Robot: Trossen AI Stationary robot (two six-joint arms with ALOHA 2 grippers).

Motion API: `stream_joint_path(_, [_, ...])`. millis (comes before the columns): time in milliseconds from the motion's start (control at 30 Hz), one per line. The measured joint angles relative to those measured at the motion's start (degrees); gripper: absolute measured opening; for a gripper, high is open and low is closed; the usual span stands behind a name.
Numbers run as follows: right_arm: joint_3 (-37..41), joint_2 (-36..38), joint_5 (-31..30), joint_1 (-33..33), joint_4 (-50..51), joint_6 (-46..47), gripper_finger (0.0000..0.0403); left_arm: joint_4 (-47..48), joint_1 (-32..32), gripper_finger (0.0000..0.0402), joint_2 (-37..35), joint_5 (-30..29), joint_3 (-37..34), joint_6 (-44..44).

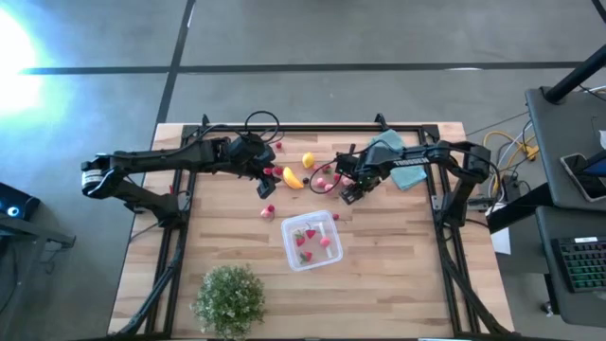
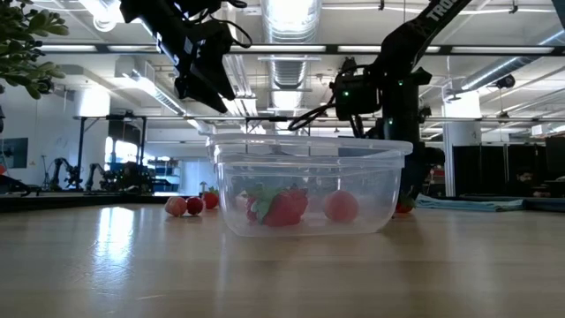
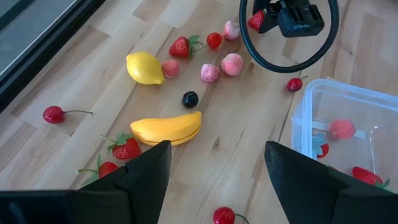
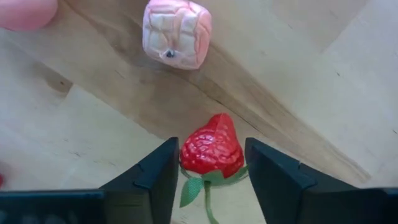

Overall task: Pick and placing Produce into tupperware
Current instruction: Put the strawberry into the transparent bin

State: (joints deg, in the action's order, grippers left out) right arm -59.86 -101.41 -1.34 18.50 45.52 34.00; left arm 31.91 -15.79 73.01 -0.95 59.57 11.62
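The right hand [image 4: 208, 168] is closing around a strawberry [image 4: 211, 148] just beyond the tupperware [image 1: 310, 240], its fingers not yet clearly touching. An off-centre pinch could squirt the berry away. The left hand [image 3: 214, 177] hangs released farther off.

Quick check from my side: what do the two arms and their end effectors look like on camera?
Both arms are dark, jointed and slim. The left arm has a light round cap at its elbow and a black cable loop near its wrist; the right arm bears white lettering. The left end effector and the right end effector each have two broad, flat black fingers.
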Motion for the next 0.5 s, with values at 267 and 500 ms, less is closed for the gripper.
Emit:
stream_joint_path(267, [-0.2,0.7,5.2,-0.2,0.1,0.0,0.0134,0.0,0.0,0.0244,0.0,-0.9,0.0,0.0])
stream_joint_path(500, [-2.1,4.8,7.7,-0.9,0.1,3.0,0.0147,0.9,0.5,0.0244,-0.1,-0.9,-0.3,-0.9])
